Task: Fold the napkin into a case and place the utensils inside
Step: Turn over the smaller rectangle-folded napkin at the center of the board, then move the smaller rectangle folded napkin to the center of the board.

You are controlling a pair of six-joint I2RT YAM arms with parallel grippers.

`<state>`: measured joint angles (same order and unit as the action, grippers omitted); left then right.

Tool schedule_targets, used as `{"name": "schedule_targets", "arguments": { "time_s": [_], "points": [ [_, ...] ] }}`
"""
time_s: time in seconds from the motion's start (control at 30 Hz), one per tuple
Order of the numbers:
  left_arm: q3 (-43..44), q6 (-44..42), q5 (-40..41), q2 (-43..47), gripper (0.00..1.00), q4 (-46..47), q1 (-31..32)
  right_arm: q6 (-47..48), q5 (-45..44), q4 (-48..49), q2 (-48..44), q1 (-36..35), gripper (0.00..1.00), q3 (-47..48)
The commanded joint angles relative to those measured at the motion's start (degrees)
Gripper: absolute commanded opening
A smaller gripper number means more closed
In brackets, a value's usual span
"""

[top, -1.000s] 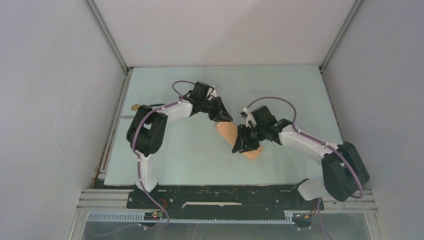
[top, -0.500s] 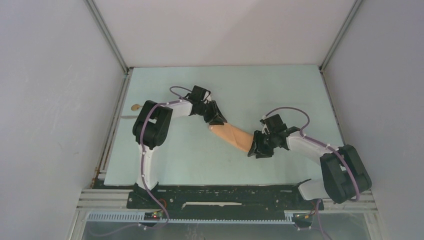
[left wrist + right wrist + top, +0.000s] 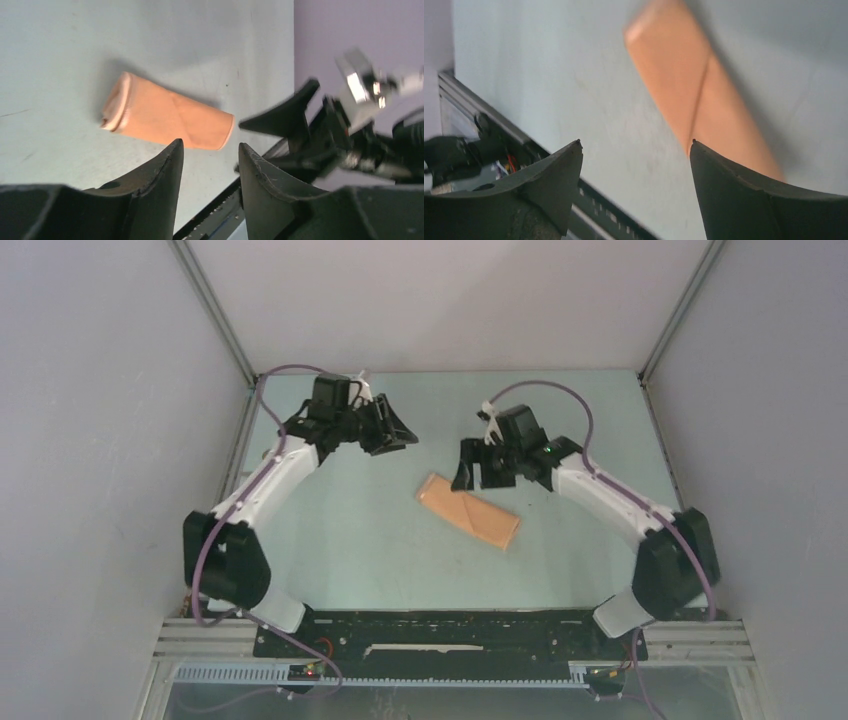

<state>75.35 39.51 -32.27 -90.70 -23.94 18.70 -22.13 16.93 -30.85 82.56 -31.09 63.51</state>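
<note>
Top external: case [image 3: 469,511] near right gripper [image 3: 475,478], untouched

The narrow oblong case of soft peach cloth [image 3: 468,511] lies flat near the middle of the pale blue-green tabletop [image 3: 360,540], slanting from its far left toward its near right. A diagonal fold line crosses the case's middle. One end shows layered, rolled edges.
</note>
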Motion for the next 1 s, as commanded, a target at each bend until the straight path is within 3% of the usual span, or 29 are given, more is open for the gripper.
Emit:
{"name": "schedule_targets", "arguments": {
  "time_s": [0.0,0.13,0.23,0.27,0.37,0.63,0.8,0.97],
  "points": [
    [-2.67,-8.50,5.17,9.20,0.50,-9.60,-2.22,6.46,4.64,5.64,16.83,1.54,0.88,13.74],
    [-6.26,-10.21,6.08,17.52,0.50,-12.04,-3.01,9.06,9.27,4.18,31.10,1.73,0.90,27.60],
    [-7.37,-11.45,7.14,22.71,0.51,-13.86,-3.05,9.85,11.78,5.07,36.11,2.69,0.93,30.63],
    [-7.71,-11.62,7.15,23.78,0.51,-14.19,-3.10,10.11,12.67,5.02,37.29,2.99,0.99,31.12],
    [-8.80,-11.45,6.85,25.74,0.51,-14.42,-3.21,12.00,14.87,1.43,40.22,2.79,1.00,32.95],
    [-9.59,-11.48,5.15,27.03,0.51,-14.29,-3.91,13.85,22.13,-2.36,39.52,-2.76,0.98,25.58],
    [-10.56,-11.21,4.51,27.59,0.51,-13.62,-3.93,13.92,26.86,0.53,32.82,-6.72,0.97,15.72],
    [-14.01,-10.27,3.74,27.16,0.51,-11.61,-3.92,13.04,25.21,-0.52,25.42,-12.49,0.97,9.61]
  ]
}}
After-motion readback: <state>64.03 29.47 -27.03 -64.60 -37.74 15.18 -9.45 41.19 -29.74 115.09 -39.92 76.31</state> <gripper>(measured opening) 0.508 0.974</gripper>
